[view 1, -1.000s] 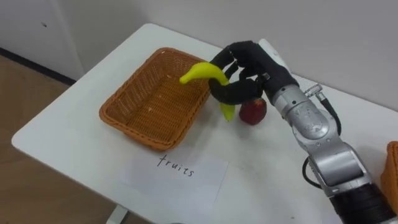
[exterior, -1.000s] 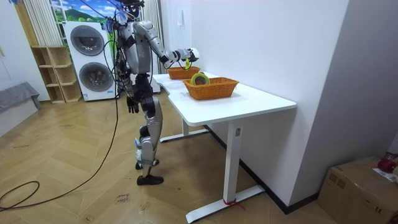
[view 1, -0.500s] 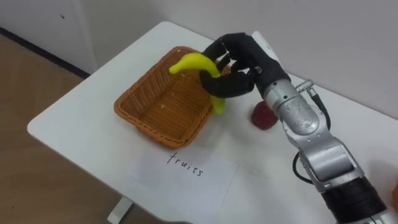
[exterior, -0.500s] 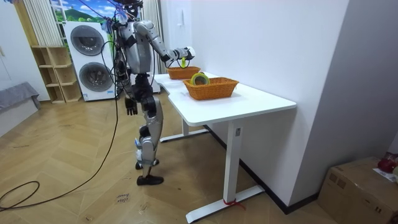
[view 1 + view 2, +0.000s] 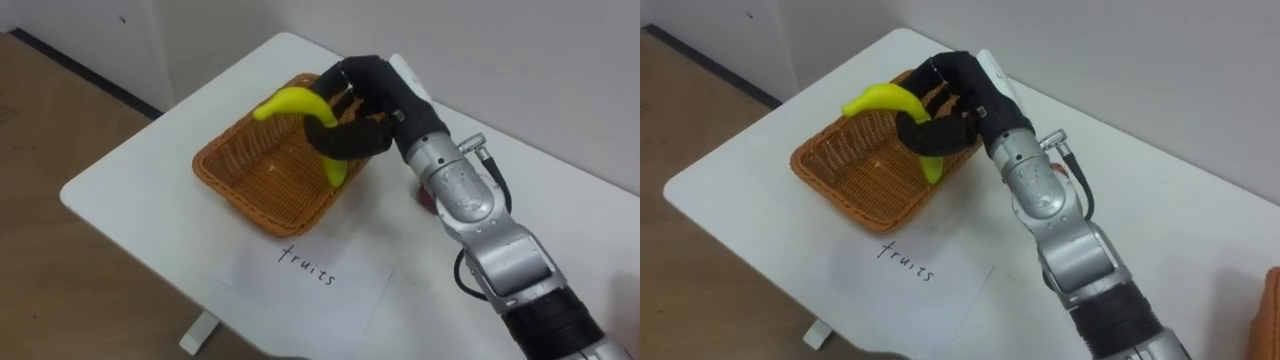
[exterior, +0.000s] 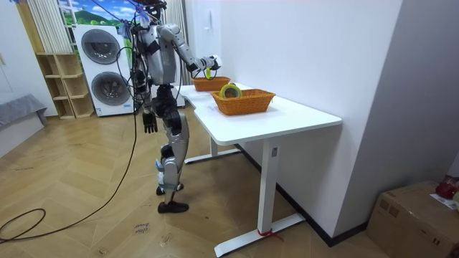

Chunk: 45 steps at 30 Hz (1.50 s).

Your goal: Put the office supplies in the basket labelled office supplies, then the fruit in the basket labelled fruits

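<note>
Yellow curved banana (image 5: 295,101) gripped in right hand (image 5: 385,100), above wicker basket (image 5: 255,165).

My right hand (image 5: 365,105), curled round the banana (image 5: 288,101), hangs above the right end of the wicker basket (image 5: 240,200). The basket's raised rim is the 1 barrier close under the banana's lower tip. Inside the rim, the woven floor lies open to the left of my fingers. The apple (image 5: 424,200) sits on the table (image 5: 130,190) just behind my forearm, mostly hidden. The paper label (image 5: 310,275) lies flat before the basket and blocks nothing. The wall (image 5: 520,60) rises behind the table's far edge. Bare tabletop runs left of the basket.
</note>
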Available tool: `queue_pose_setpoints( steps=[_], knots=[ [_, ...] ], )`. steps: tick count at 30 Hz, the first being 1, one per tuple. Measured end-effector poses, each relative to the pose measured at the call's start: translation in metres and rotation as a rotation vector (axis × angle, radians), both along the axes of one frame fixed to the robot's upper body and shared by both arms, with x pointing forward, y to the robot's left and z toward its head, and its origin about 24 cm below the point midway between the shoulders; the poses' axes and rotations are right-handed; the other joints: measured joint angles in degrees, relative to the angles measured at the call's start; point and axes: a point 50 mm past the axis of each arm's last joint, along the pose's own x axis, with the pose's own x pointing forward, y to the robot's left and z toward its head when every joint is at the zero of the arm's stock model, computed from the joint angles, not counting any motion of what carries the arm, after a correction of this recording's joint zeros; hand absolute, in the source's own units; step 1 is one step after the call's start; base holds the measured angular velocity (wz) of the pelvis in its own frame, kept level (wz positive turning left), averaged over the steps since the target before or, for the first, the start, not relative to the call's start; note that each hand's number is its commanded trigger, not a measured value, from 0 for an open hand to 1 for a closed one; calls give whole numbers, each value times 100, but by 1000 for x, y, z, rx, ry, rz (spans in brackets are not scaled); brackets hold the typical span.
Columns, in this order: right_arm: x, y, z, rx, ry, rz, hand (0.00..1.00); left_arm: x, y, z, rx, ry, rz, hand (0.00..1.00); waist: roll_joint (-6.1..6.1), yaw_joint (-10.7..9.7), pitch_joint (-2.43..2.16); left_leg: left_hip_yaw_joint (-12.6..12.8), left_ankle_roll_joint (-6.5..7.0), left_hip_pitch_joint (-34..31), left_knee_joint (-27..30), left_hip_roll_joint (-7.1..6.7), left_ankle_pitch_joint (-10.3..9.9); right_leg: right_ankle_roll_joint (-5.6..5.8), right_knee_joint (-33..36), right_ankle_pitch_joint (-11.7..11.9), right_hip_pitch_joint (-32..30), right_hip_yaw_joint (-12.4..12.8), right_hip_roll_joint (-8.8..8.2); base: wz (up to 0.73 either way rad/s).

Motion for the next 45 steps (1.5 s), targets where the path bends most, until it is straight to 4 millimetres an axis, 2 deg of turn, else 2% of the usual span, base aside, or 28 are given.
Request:
queue_pose_setpoints(
  steps=[7, 12, 20, 22, 23, 27, 45],
  knots=[
    [-1, 5, 0, -7, -11, 9, 100, 5, 2, 2, 8, -17, -10, 0, -30, 21, -23, -8, -1, 9, 3, 0, 1, 0, -2, 0, 8, 24, 6, 1],
    [-3, 8, -2, -11, -7, 21, 100, 5, 2, 2, 8, -17, -10, 0, -29, 32, -22, -8, 1, 19, 8, -8, 3, 0, -3, 0, 11, 145, 4, 0],
    [-5, 14, -3, -15, -20, 46, 99, 5, 2, 1, 4, -17, -9, 0, -22, 60, -18, 0, -1, 31, 7, -7, 4, 0, -2, 0, 17, 157, 11, 0],
    [-5, 14, -3, -16, -20, 46, 16, 6, 1, 1, 1, -18, -10, 0, -22, 86, -17, 4, -2, 29, 6, -7, 4, 0, -2, 0, 16, 158, 11, 0],
    [-5, 14, -3, -16, -20, 46, 0, 6, 1, 1, 0, -18, -11, 0, -21, 102, -17, 3, -2, 26, 3, -8, 4, 0, -2, 0, 15, 163, 12, 0],
    [-5, 15, -3, -33, -26, 50, 0, 6, 1, 1, -3, -18, -12, 0, -20, 157, -15, -3, -2, 8, -1, -12, 4, 0, -2, 0, 2, 161, 12, 0],
    [-7, 19, -15, -107, 12, 92, 0, 5, -1, 1, -10, -6, -31, 0, -26, 168, -14, -147, 8, -44, 6, -67, 9, 33, -3, -21, -7, 154, -12, 4]
  ],
)
